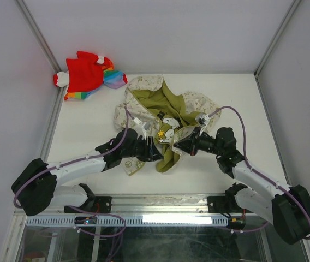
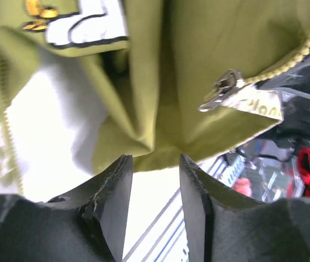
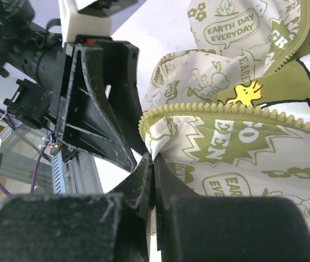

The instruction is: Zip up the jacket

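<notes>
1. Two risks: the small cream-white fabric jacket with olive-green prints, lying open at mid-table between both arms, could slip from a thin hem pinch. The metal zipper slider could jam if the olive zipper teeth meet misaligned.
2. Right gripper: clamped tight on the jacket's printed hem, just below the teeth.
3. Left gripper: fingers moderately apart, holding nothing; an olive lining fold sits at their tips.

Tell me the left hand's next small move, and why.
Probably ease the left hand forward and shut it on the jacket hem just ahead. Its fingers stand open with the green fold right at their tips, the zipper slider sits close by, and the right hand is pinching a toothed edge, so the other hold seems to be what is missing.
</notes>
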Available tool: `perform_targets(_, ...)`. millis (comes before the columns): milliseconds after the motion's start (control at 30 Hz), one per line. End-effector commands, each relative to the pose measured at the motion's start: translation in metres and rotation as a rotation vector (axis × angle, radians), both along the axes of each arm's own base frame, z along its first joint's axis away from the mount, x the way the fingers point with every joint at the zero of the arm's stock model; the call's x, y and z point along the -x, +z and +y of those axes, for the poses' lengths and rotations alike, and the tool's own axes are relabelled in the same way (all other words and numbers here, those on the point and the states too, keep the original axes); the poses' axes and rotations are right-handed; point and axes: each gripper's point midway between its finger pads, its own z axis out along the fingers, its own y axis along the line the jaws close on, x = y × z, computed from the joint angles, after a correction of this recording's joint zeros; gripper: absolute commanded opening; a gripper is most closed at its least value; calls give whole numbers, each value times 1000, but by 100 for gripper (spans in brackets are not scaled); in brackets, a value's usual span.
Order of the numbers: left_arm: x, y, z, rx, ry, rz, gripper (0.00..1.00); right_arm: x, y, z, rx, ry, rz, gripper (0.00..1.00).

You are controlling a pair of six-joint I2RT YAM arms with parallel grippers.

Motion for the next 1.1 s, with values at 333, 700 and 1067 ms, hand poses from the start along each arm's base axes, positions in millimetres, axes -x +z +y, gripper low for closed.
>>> perform_targets(333,-51,-48,117,-503,428,100,61,-25,-1,-10,64,-101,-40,0)
perform_targets(700,-35,-73,40,-416,216,219,66,-35,-6,-20,88,-183,-30,0)
perform_targets(1067,-32,-29,23,-486,165,130,69,-39,-4,-36,108,-278,-41,0)
